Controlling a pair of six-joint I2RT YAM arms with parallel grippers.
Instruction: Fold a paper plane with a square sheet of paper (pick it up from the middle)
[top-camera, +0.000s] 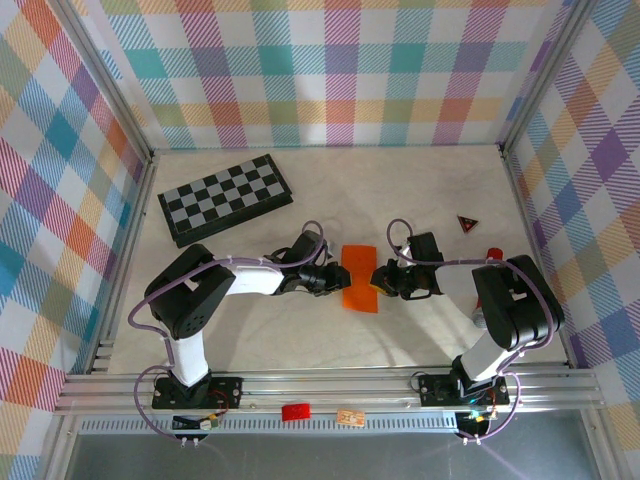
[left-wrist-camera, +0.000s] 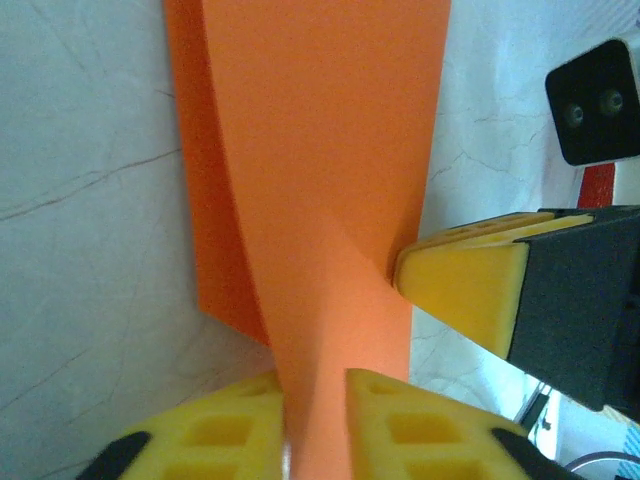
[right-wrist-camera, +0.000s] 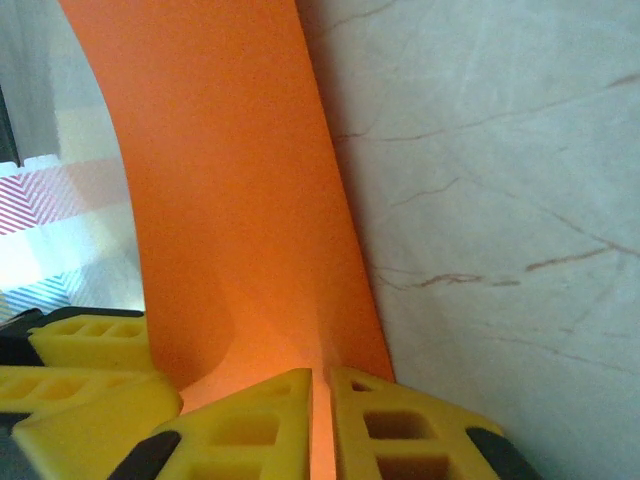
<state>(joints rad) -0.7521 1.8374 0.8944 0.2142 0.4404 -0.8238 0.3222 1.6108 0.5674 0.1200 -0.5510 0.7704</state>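
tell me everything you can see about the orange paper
The orange paper is thin, matte and bright orange, folded to a narrow strip with overlapping layers. It lies between the two arms, one layer bowed upward. The left gripper is closing on one long side and the right gripper is partly open at the opposite side.

Left arm (top-camera: 195, 295): black joints and a white forearm segment are seen. Right arm (top-camera: 515, 305) is mostly black. Pale purple cables (top-camera: 150, 291) are looped along both. Yellow finger pads (left-wrist-camera: 420, 430) with square recesses are fitted on black holders (left-wrist-camera: 580, 300). Bases (top-camera: 195, 390) are bolted to a silver rail (top-camera: 330, 385).
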